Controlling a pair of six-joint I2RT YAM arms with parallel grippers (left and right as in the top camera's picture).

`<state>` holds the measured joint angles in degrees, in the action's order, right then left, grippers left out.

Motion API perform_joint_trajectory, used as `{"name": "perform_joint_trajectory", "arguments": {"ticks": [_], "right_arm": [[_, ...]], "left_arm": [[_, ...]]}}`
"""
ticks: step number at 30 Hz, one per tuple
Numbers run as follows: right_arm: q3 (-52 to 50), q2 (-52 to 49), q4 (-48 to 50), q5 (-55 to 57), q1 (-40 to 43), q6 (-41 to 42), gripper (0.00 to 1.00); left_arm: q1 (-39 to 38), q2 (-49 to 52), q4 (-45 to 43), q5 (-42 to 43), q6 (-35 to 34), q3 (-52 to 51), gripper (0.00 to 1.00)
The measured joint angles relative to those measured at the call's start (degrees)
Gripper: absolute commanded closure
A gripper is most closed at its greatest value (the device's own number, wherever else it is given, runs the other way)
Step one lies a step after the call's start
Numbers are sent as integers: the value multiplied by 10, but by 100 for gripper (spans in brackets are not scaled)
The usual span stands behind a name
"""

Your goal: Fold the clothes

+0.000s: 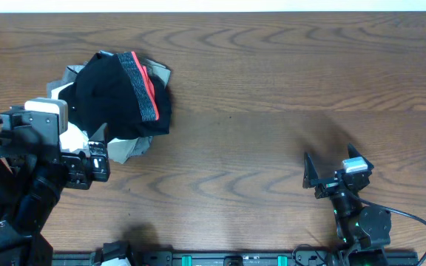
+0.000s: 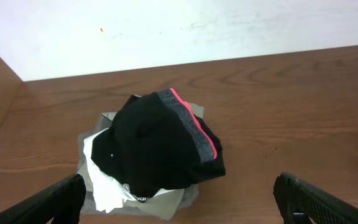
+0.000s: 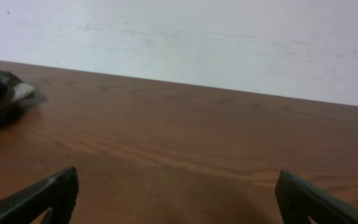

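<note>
The black leggings [image 1: 113,96] sit bunched on top of a small heap of grey and white garments [image 1: 128,148], left of centre on the wooden table [image 1: 287,81], with the grey and red waistband [image 1: 143,87] facing right. The left gripper [image 2: 179,186] hangs just near the heap, jaws spread wide and empty. The right gripper [image 1: 330,157] is well apart at the near right, also gaping and empty.
</note>
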<state>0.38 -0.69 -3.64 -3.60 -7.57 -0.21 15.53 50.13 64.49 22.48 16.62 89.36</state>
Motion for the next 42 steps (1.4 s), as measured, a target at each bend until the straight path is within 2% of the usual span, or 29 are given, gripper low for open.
{"name": "perform_joint_trajectory", "arguments": {"ticks": [10, 14, 19, 25, 29, 35, 42], "right_arm": [[0, 0, 0, 0, 0, 0, 1], [0, 0, 0, 0, 0, 0, 1], [0, 0, 0, 0, 0, 0, 1], [0, 0, 0, 0, 0, 0, 1], [0, 0, 0, 0, 0, 0, 1], [0, 0, 0, 0, 0, 0, 1], [0, 0, 0, 0, 0, 0, 1]], "left_arm": [[-4, 0, 22, -2, 2, 0, 2], [-38, -4, 5, -21, 5, -4, 2], [-98, -33, -159, -30, 12, -75, 2], [-148, -101, -376, -34, 13, -267, 2], [-164, -162, -481, -34, 14, -398, 2], [-167, -288, -582, -39, 14, -575, 2], [-167, -423, -653, -48, 14, -726, 2]]}}
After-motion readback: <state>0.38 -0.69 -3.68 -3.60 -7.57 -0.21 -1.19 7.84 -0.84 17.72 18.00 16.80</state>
